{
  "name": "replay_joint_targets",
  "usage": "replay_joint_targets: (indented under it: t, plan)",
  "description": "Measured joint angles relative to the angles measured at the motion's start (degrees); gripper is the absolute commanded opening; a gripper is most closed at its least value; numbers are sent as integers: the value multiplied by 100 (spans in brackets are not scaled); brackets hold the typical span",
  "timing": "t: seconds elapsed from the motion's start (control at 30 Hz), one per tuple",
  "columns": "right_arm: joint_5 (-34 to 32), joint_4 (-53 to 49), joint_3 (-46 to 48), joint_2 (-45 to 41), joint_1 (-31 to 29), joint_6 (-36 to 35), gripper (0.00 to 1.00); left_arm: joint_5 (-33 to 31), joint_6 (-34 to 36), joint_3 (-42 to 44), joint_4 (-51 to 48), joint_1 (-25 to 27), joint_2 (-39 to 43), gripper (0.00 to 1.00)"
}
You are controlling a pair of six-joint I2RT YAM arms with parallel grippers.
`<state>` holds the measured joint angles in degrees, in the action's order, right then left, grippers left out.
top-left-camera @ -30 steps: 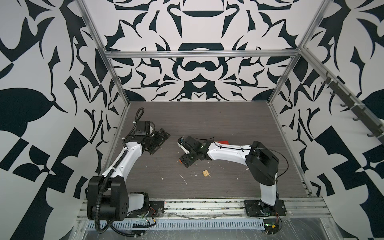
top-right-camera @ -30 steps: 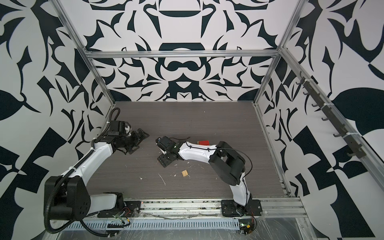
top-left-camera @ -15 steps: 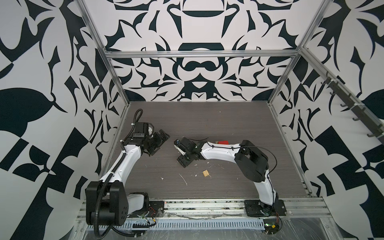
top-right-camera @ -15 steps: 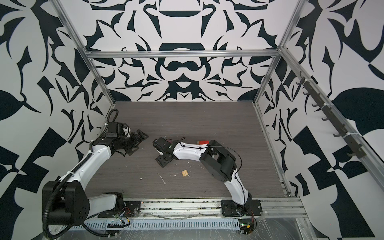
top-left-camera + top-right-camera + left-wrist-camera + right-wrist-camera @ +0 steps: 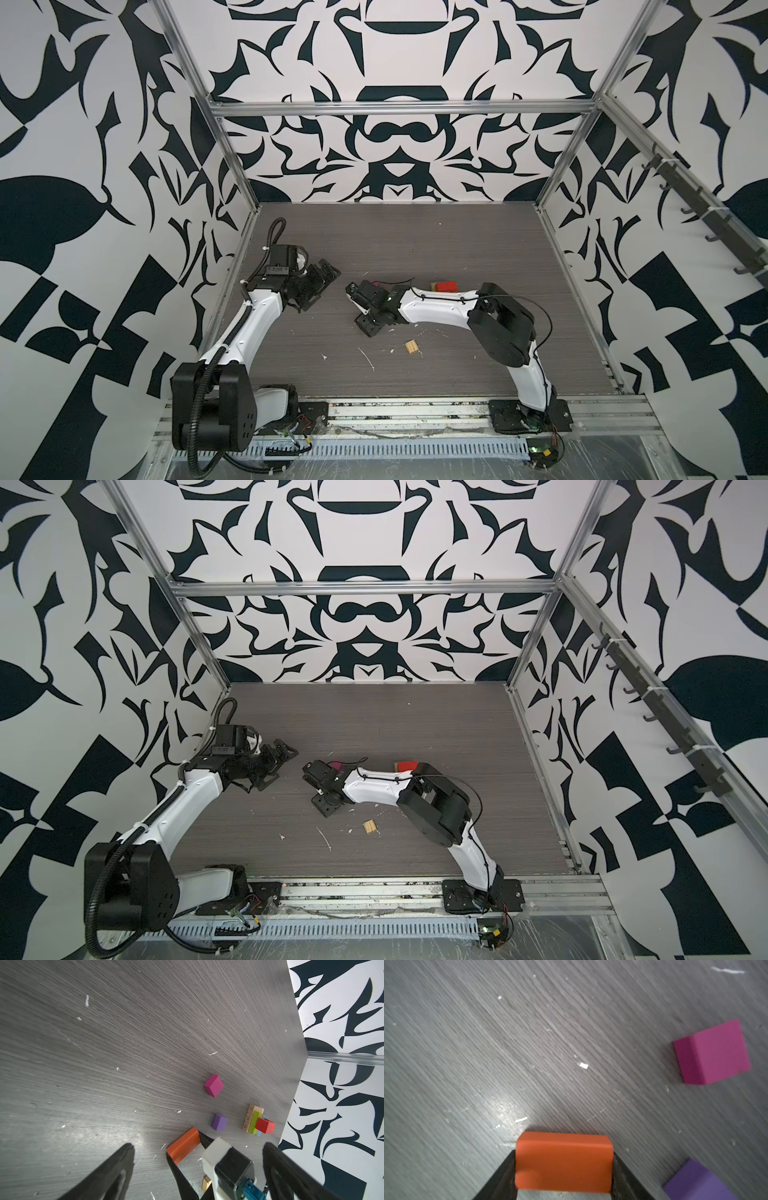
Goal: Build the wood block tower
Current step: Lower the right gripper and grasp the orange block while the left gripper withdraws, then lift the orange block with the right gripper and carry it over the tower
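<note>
1. Starting nearest the arm bases, I see a ridged tan square [image 5: 412, 347] lying loose on the table [image 5: 436, 245], well apart from the build.
2. Next out, my right gripper [image 5: 564, 1154] pinches the orange block [image 5: 564, 1165] by its short ends. The block seems to rest flat on the table. I judge this to be the pick-up step for the orange piece.
3. My left gripper [image 5: 319, 289] hangs spread wide and empty, off to its own side.
4. Beyond the orange block, a purple cube [image 5: 219, 1122] and a magenta cube [image 5: 214, 1085] sit loose, apart from each other.
5. Farthest out, the wood block tower [image 5: 252, 1120] stands partly built. It has tan planks below, lime green and light blue blocks across them, and a red block [image 5: 265, 1125] on top.
6. The next move calls for a straight lift and a carry clear of the purple cube. Then I'd set the orange block down gently beside the red block without nudging it.
</note>
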<state>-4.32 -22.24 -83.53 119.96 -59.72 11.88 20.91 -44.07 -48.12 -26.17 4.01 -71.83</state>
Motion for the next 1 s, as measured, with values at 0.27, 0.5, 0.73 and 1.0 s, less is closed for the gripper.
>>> replay_joint_targets:
  t: [0.27,0.5,0.73,1.0]
  plan:
    - [-188,-90,0,-55,-2,68,57,120,-2,175,72,0,0,99]
    - [-546,-343,2,-492,0,199,56,251,-68,177,282,2,0,99]
    - [-835,-420,74,-988,52,308,56,275,-131,177,448,81,0,99]
    - [-903,-575,382,-1349,269,411,54,295,-245,177,682,343,-20,99]
